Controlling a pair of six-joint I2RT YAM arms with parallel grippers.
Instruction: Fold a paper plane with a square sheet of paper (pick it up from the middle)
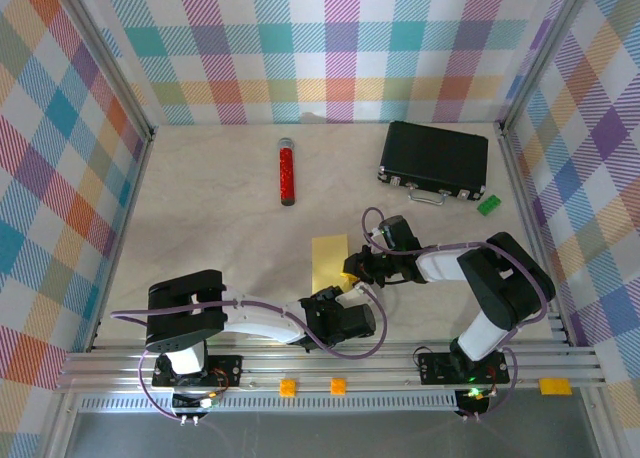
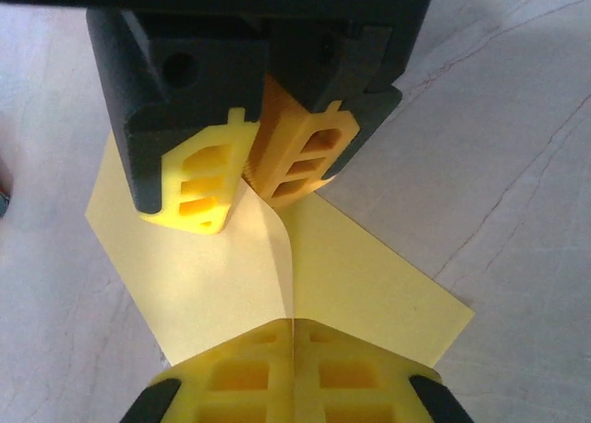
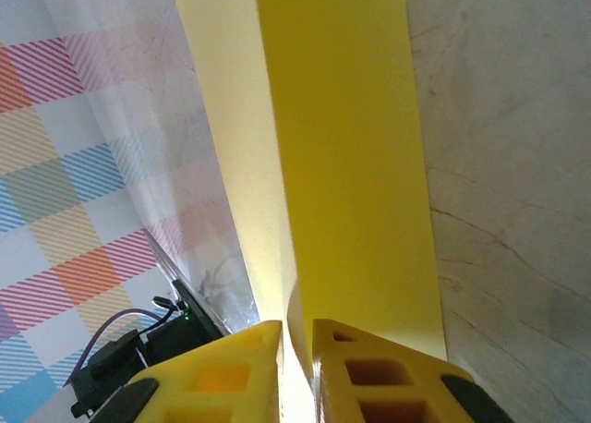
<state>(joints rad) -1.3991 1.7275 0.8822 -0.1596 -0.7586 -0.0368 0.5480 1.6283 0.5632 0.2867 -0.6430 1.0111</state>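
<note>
The square sheet of paper [image 1: 329,253] is yellow and lies on the table in front of both arms, pinched up into a ridge along its middle. In the left wrist view the sheet [image 2: 369,275] spreads flat to both sides of that ridge. My left gripper [image 2: 294,349] is shut on the ridge's near end, at the sheet's near edge [image 1: 335,298]. My right gripper [image 1: 352,269] reaches in from the right and straddles the same ridge [image 2: 249,206]. In the right wrist view its fingers [image 3: 295,335] stand slightly apart, with the raised fold [image 3: 351,164] running loosely between them.
A red cylinder [image 1: 287,173] lies at the back centre. A black case [image 1: 435,160] sits at the back right with a small green block [image 1: 490,204] beside it. Chequered walls close in the table on three sides.
</note>
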